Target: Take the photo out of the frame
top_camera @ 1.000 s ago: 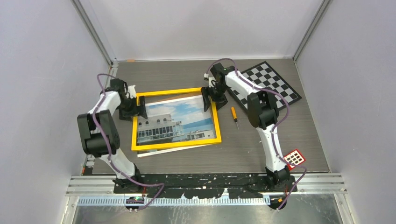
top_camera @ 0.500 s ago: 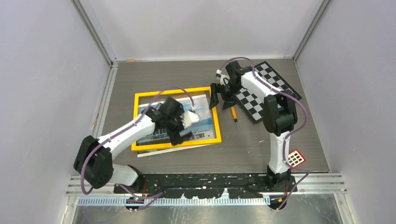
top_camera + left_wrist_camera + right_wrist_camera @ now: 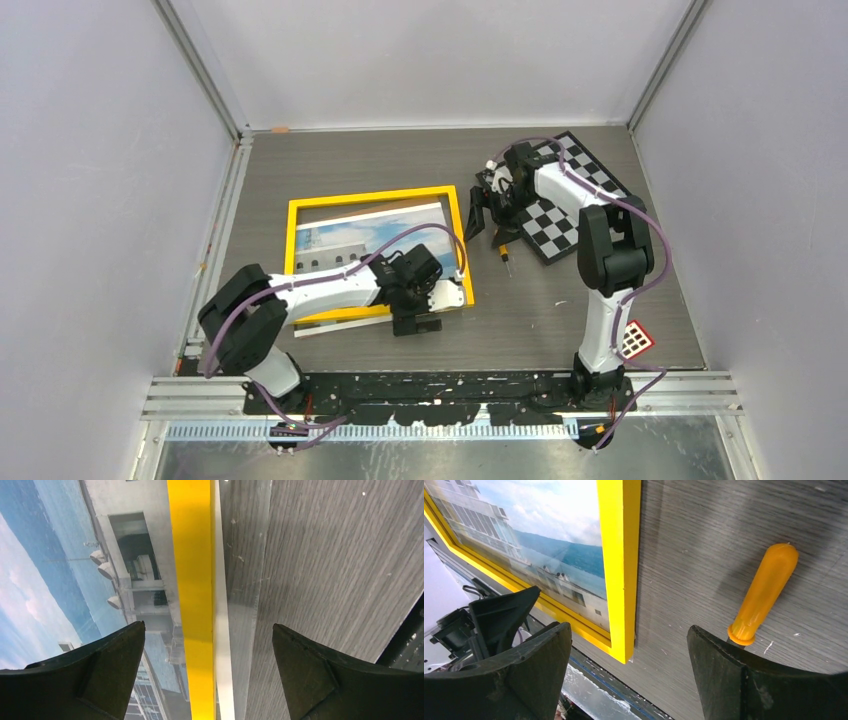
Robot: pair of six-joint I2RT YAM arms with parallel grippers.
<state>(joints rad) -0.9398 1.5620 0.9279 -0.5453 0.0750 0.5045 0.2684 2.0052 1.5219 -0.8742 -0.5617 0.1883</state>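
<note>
Two hands, both wide and empty. Left hand [image 3: 207, 627] has swung from the frame's [image 3: 372, 196] 9 o'clock side to straddle its rail near 5 o'clock. Right hand [image 3: 488, 218] has left the 1 o'clock corner. Photo [image 3: 330, 235] loose and askew under the frame, face up on tabletop [image 3: 520, 310]; removal seemingly under way.

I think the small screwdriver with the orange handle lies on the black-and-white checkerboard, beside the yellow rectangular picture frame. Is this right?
Not quite. The top external view shows the orange-handled screwdriver lying on the grey wood-grain table, not on the black-and-white checkerboard, beside the yellow rectangular picture frame.
</note>
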